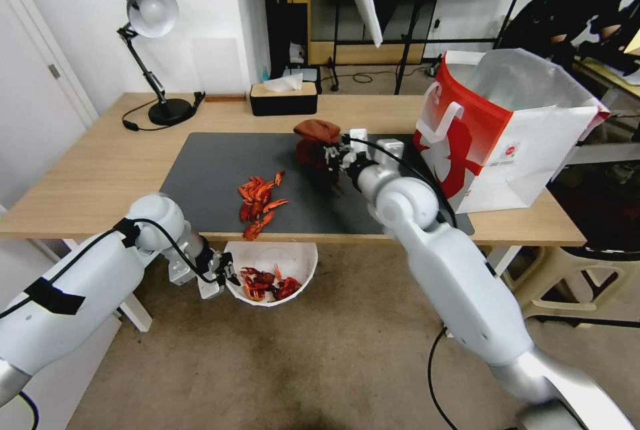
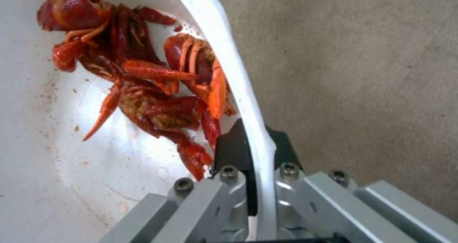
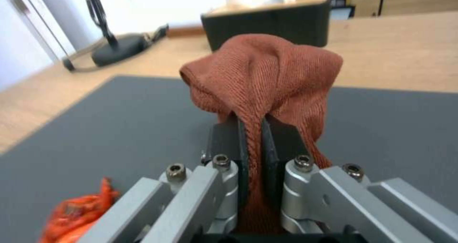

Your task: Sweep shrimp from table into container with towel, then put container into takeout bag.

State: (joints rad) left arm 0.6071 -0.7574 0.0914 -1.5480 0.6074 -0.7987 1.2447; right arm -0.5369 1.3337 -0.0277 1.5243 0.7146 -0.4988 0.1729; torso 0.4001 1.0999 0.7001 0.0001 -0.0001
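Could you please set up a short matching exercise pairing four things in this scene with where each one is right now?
Things:
1. towel
2. container
3. takeout bag
4. tissue box

Places:
A. standing open on the table's right end
B. held below the table's front edge, rim pinched by the left gripper
C. at the table's back edge, beside the lamp
D. clamped in the right gripper above the grey mat

Pairs: 1-D, 2-B, 3-A, 4-C
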